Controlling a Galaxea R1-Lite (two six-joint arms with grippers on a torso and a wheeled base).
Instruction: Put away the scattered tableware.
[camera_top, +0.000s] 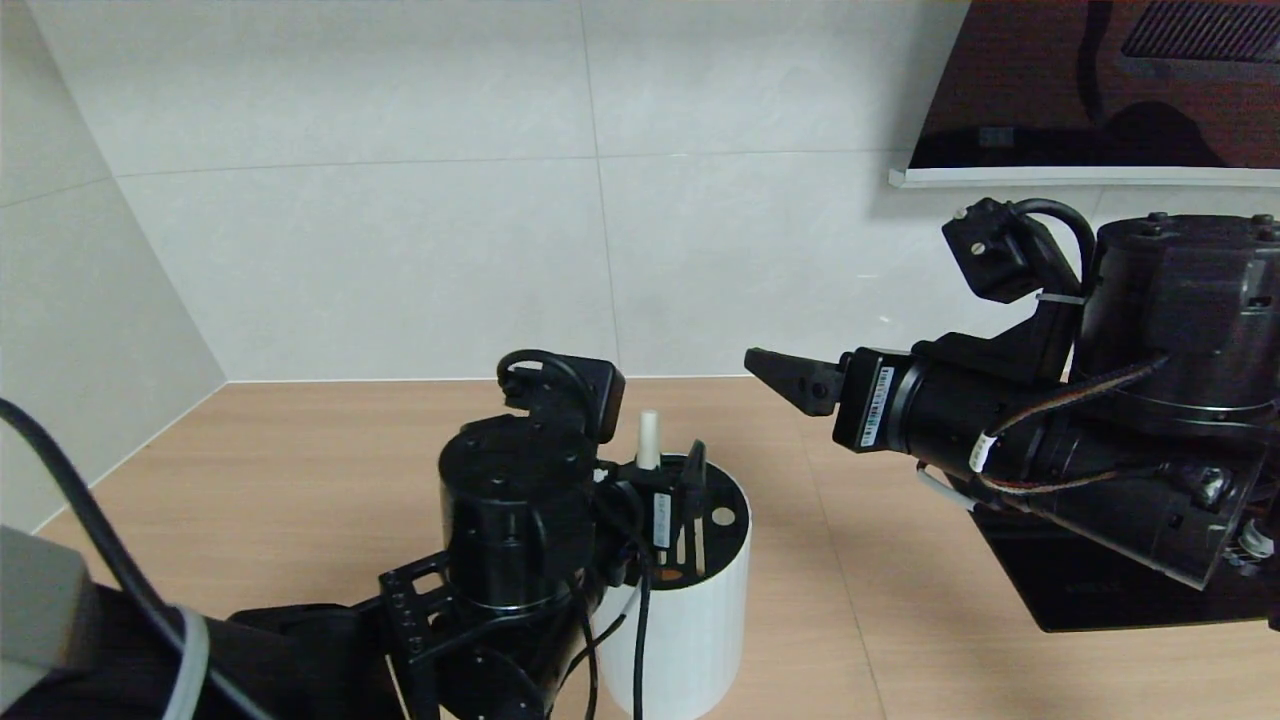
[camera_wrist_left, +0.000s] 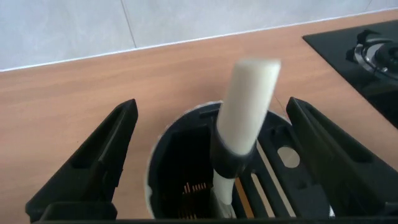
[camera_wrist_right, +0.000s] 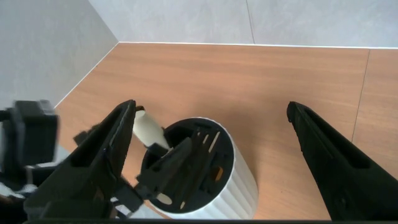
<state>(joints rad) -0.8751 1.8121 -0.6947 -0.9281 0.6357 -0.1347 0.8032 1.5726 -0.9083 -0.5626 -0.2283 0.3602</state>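
A white cylindrical utensil holder (camera_top: 690, 610) with a black slotted top stands on the wooden counter. A cream-handled utensil (camera_top: 648, 438) stands upright in it, its handle sticking out. My left gripper (camera_top: 668, 480) hovers just over the holder's top. In the left wrist view its fingers (camera_wrist_left: 93, 168) are open on either side of the cream handle (camera_wrist_left: 245, 106), apart from it. My right gripper (camera_top: 790, 378) hangs in the air up and to the right of the holder. In the right wrist view its open fingers (camera_wrist_right: 336, 162) hold nothing, with the holder (camera_wrist_right: 217, 180) below.
A black cooktop (camera_top: 1100, 590) is set into the counter (camera_top: 300, 470) at the right, its burner (camera_wrist_left: 373, 53) in the left wrist view. Tiled walls close off the back and left side. Bare counter lies left of and behind the holder.
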